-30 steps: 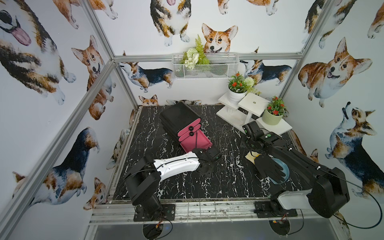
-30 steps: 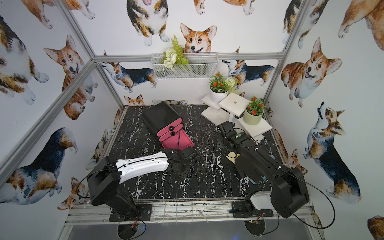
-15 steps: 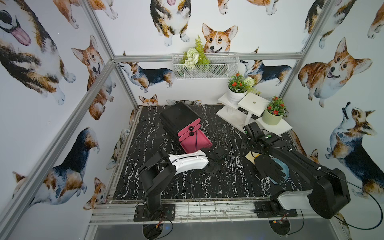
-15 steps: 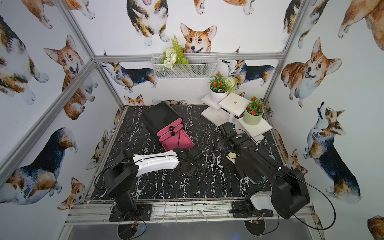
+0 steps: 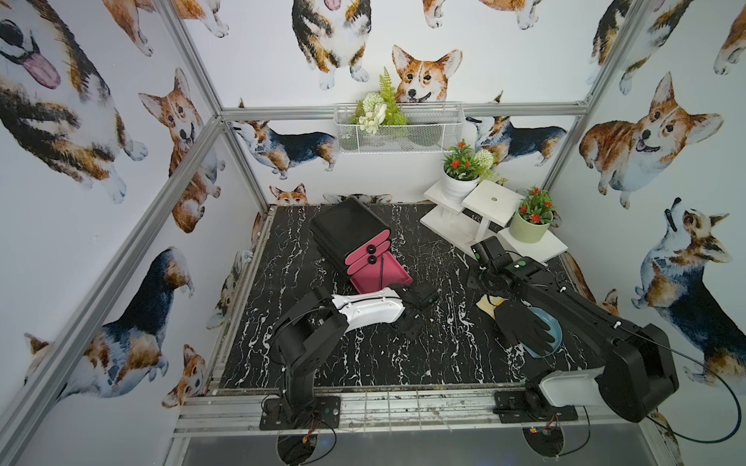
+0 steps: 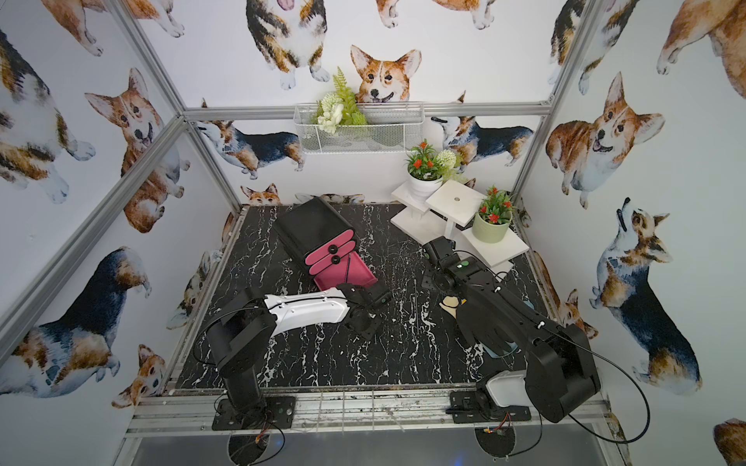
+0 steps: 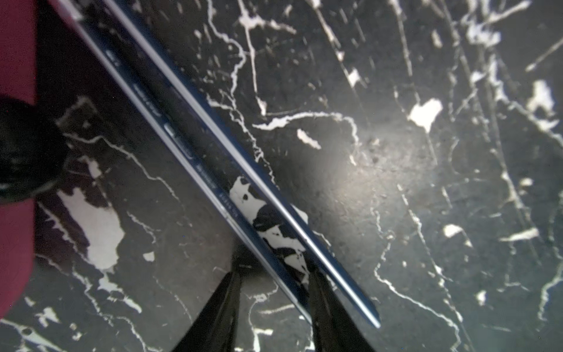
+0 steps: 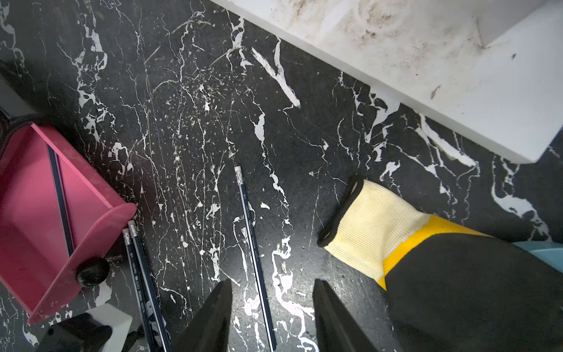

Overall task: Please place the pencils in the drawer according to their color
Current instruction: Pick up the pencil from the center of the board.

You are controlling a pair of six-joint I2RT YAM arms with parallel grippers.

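The drawer cabinet (image 5: 347,230) is black with pink fronts. Its lowest drawer (image 5: 397,278) is pulled out and holds one dark pencil (image 5: 380,268), also seen in the right wrist view (image 8: 61,198). Two dark blue pencils (image 7: 213,128) lie side by side on the marble just in front of that drawer (image 8: 100,225). My left gripper (image 7: 274,274) hangs low over them, open, with one pencil (image 7: 283,274) between its fingers and the other pencil (image 7: 350,289) outside. My right gripper (image 8: 272,282) is open astride a single dark blue pencil (image 8: 253,243).
A yellow-cuffed black glove (image 8: 457,274) lies on a light blue plate (image 5: 551,329) beside my right gripper. A white stepped stand (image 5: 490,201) with potted plants fills the back right corner. The open drawer's knob (image 8: 91,271) sticks out beside the pencil pair.
My left arm has folded upright and its gripper has moved a little right and down in front of the open drawer, jaws slightly narrower. The right arm has barely moved.
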